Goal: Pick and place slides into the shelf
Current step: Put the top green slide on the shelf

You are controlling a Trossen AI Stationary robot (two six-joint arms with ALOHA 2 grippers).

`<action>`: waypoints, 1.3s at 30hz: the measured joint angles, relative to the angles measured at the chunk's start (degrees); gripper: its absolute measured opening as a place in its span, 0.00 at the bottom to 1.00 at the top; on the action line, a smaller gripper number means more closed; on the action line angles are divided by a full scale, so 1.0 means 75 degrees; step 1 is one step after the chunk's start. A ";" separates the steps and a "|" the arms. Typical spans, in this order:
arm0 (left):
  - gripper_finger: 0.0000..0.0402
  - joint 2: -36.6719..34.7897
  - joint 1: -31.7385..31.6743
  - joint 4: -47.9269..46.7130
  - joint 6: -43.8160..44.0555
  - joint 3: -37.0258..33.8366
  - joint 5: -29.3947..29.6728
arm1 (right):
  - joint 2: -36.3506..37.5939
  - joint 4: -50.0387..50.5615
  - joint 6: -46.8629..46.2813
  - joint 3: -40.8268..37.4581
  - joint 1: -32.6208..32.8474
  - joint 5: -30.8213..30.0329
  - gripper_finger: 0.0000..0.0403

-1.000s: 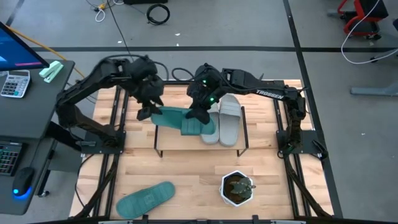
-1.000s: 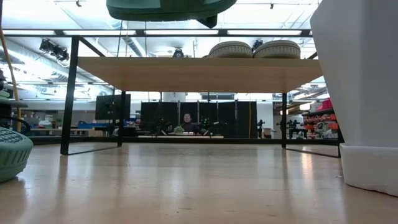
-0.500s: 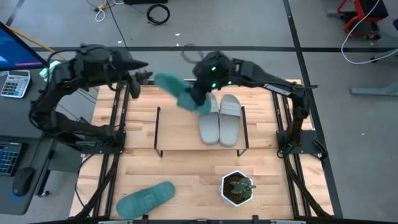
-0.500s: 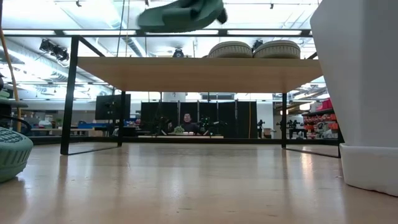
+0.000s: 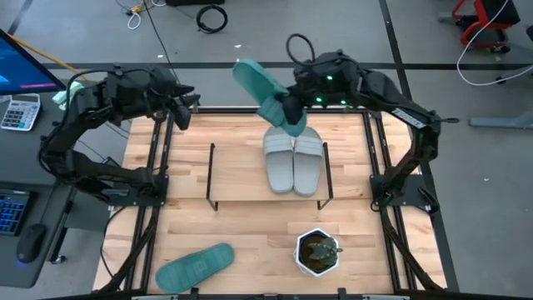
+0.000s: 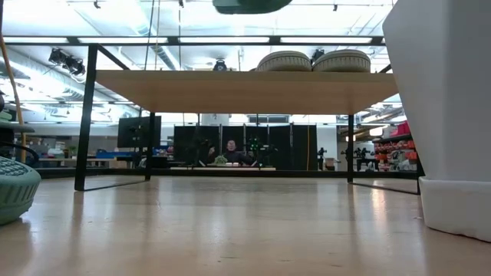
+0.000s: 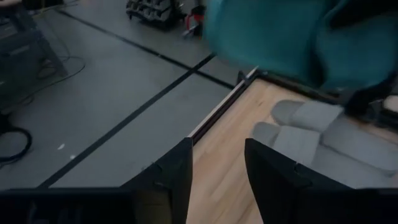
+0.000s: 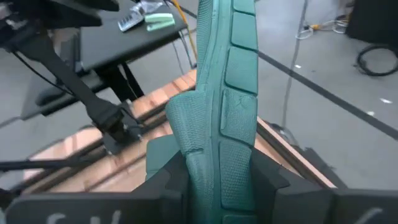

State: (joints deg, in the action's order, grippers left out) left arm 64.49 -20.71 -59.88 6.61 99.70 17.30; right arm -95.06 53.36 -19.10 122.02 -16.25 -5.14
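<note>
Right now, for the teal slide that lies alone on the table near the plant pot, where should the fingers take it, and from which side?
Probably from above, across the strap. The teal slide lies flat on the table, sole down, apart from the plant pot, so its raised wide strap is the easiest part to pinch. The left gripper is empty and open; the right gripper already holds the other teal slide.

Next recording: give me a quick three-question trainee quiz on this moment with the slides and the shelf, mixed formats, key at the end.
1. True or false: the right gripper is shut on a teal slide held in the air.
2. How many grey slides lie on the shelf?
3. The other teal slide lies: A) on the shelf, B) on the table near its front left, C) in the left gripper.

Key: 1 true; 2 two; 3 B.
</note>
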 joint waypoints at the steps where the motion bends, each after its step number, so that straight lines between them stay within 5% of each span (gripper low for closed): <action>1: 0.37 -0.0010 0.0000 -0.0005 0.0000 -0.0102 0.0099 | 0.0106 0.0133 0.0013 0.0000 0.0048 -0.0120 0.24; 6: 0.33 -0.0014 0.0000 0.0004 -0.0173 -0.0428 0.0431 | 0.1041 0.0401 -0.0222 -0.0889 0.0361 -0.0862 0.24; 11: 0.30 -0.0020 0.0000 0.0150 -0.0951 -0.0512 0.0892 | 0.2694 0.0251 -0.2047 -0.3096 0.0825 -0.2361 0.24; 16: 0.28 -0.0173 -0.0012 0.1047 -0.1780 -0.0518 0.1141 | 0.4087 -0.2100 -0.4643 -0.5257 0.1719 -0.4210 0.24; 20: 0.27 -0.0264 -0.0012 0.1510 -0.2428 -0.0515 0.1125 | 0.3970 -0.4408 -0.5214 -0.6098 0.2669 -0.5916 0.24; 26: 0.25 -0.0381 -0.0015 0.1190 -0.3176 -0.0509 0.0716 | 0.2467 -0.5109 -0.5951 -0.5460 0.3523 -0.7226 0.24; 31: 0.24 -0.0453 -0.0011 -0.0209 -0.3134 -0.0513 -0.0337 | 0.1216 -0.5033 -0.6018 -0.4167 0.3561 -0.7127 0.24; 39: 0.24 -0.0855 -0.0015 -0.2561 -0.2394 -0.0515 -0.0423 | -0.0159 -0.3994 -0.5937 -0.2303 0.3191 -0.6485 0.24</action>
State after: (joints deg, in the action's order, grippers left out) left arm 58.07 -20.82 -79.09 -11.34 95.83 14.13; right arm -96.26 23.41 -63.63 104.74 7.68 -53.78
